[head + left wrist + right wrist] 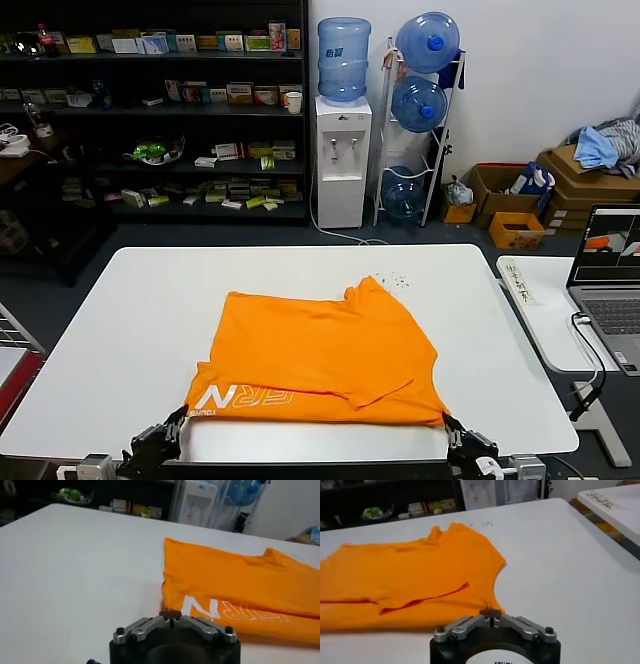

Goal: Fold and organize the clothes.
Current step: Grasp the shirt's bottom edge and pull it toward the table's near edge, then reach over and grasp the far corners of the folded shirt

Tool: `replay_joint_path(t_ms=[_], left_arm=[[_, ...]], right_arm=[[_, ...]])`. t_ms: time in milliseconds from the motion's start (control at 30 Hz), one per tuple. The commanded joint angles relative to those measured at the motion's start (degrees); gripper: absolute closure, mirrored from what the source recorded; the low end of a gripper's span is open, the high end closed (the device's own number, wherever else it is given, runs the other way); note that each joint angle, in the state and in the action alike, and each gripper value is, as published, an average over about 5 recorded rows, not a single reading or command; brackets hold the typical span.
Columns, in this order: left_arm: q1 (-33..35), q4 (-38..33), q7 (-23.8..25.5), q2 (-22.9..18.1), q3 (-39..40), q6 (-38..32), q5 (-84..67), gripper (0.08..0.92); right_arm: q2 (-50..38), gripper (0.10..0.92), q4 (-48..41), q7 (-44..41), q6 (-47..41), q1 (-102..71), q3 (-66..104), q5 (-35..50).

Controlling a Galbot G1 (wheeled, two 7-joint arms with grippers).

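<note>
Fingers, left gripper [172,614]: lying clenched together at the table's near edge, on the shirt's lettered corner, gripping the fabric.
Shirt [320,350]: lying folded on the white table [150,310], lettering facing up along its near hem.
Fingers, right gripper [491,613]: sitting clenched at the shirt's near right corner, tips meeting the hem.

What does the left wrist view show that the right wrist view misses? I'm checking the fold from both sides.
Only the left wrist view: the white lettering along the folded-up near edge, with the shut left gripper holding the fabric at its corner. Only the right wrist view: the sleeve at the shirt's right end and the shut right gripper at the fabric's corner. Both: the orange T-shirt lying partly folded on the white table.
</note>
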Motion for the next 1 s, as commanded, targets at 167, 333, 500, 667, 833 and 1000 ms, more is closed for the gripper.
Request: replay_joint_path(t_ms=[167, 333, 500, 667, 833, 1000], left_arm=[[7.02, -4.85, -1.24, 0.63, -1.45, 1.75, -0.9, 0.906], [3.57, -6.86, -1.9, 1.71, -2.06, 3.05, -2.34, 0.801], [-6.91, -6.46, -2.76, 6.09, -3.14, 4.1, -5.09, 0.662], [-24.86, 4.43, -1.12, 9.06, 1.99, 1.86, -7.29, 0.515], [-40.9, 16.6, -0.19, 8.05, 10.64, 1.52, -9.61, 0.368], [-52.14, 27.84, 1.9, 8.13, 18.8, 2.28, -11.49, 0.234]], right_arm=[[-0.53, 0.878, 1.76, 1.63, -0.57, -2.35, 0.53, 0.29], [-1.28, 0.748, 4.65, 1.63, -0.5, -0.08, 0.91, -0.31], [-4.35, 0.601, 6.11, 2.37, -0.9, 8.59, 1.08, 0.84], [-4.19, 0.463, -2.72, 2.65, -0.9, 28.01, -4.06, 3.78], [1.91, 0.315, -17.75, 4.79, -2.18, 48.97, -13.07, 6.38], [6.61, 0.214, -32.91, 3.16, -2.16, 62.78, -20.32, 4.61]])
